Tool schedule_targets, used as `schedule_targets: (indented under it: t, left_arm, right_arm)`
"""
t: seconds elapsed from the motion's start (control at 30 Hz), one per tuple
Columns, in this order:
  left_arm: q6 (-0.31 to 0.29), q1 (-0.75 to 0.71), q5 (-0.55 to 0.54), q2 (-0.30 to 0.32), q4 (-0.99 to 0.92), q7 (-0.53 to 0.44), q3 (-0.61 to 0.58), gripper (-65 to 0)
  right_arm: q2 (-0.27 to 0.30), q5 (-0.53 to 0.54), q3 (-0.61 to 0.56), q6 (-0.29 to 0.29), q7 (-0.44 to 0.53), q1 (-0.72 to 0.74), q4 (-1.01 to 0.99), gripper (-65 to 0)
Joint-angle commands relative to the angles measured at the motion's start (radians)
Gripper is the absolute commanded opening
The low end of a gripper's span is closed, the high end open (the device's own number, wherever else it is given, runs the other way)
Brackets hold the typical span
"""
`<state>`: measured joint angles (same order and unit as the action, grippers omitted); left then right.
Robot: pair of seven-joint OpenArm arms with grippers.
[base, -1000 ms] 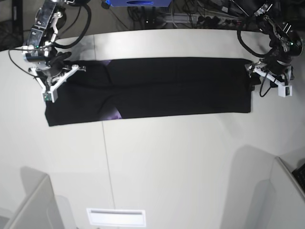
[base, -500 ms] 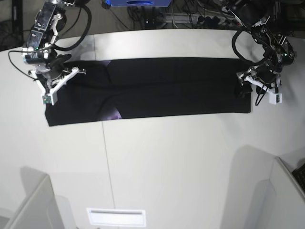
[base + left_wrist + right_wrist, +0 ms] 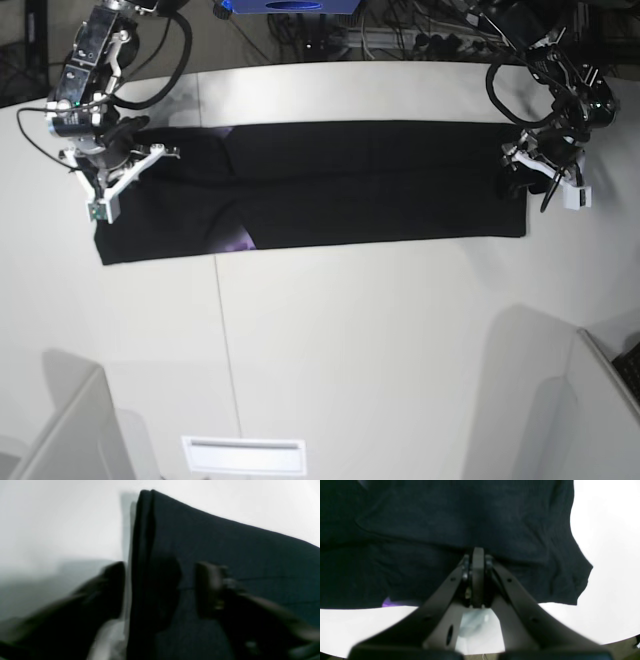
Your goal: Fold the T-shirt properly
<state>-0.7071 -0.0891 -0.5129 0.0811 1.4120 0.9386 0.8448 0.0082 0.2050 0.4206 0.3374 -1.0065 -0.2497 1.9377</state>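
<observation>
A: Where is the T-shirt [image 3: 330, 185] lying, and which way is its long axis running?

B: It is lying flat on the white table [image 3: 350, 330] as a long folded black band. In the base view the long axis is running left to right across the far half of the table, with the left end sitting slightly nearer the camera than the right end. A small purple mark [image 3: 240, 241] is showing at the band's near edge, left of its middle.

A: What is happening at the band's left end?

B: The right gripper [image 3: 478, 555] is hovering above that end with its jaws pressed together. In the right wrist view the cloth is lying flat below the fingertips, and the jaws are holding nothing.

A: And at the band's right end?

B: The left gripper [image 3: 160, 587] is straddling the folded right edge. In the left wrist view, which is blurred, one finger [image 3: 112, 590] is sitting over the table just outside the edge and the other is sitting over the cloth. The jaws are standing apart at a medium gap, and no pinch on the cloth is showing.

A: What lies beyond the T-shirt?

B: Past the table's far edge, cables [image 3: 420, 35] are lying on the floor.
</observation>
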Motion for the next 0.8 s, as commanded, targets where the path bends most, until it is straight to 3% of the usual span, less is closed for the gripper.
schedule_targets:
  t: [0.0,0.2,0.23,0.37,0.53,0.77]
  left_arm:
    - [0.009,-0.007,0.032,0.003,-0.001,0.053,-0.002,-34.1]
    - [0.009,-0.001,0.026,0.007,-0.001,0.053,-0.002,-62.7]
    - [0.009,0.001,0.026,0.007,-0.001,0.053,0.001,-65.0]
    - [0.009,0.004,0.026,0.042,0.010,0.043,0.008,-65.0]
    - [0.009,-0.007,0.032,0.098,0.011,-0.074,0.000,-65.0]
    - [0.009,-0.033,0.033,0.141,0.066,-0.082,0.004,-65.0]
  right_arm:
    - [0.006,0.006,0.001,-0.001,0.018,0.008,0.016,-65.0]
    - [0.006,0.007,0.004,-0.001,0.018,0.008,0.016,-65.0]
    - [0.006,0.007,0.005,-0.001,0.018,0.008,0.016,-65.0]
    - [0.006,0.007,0.005,-0.001,0.018,0.006,0.016,-65.0]
    - [0.006,0.009,0.002,0.001,-0.002,-0.006,0.024,-65.0]
    - [0.006,0.009,0.007,0.001,-0.016,0.005,0.026,-65.0]
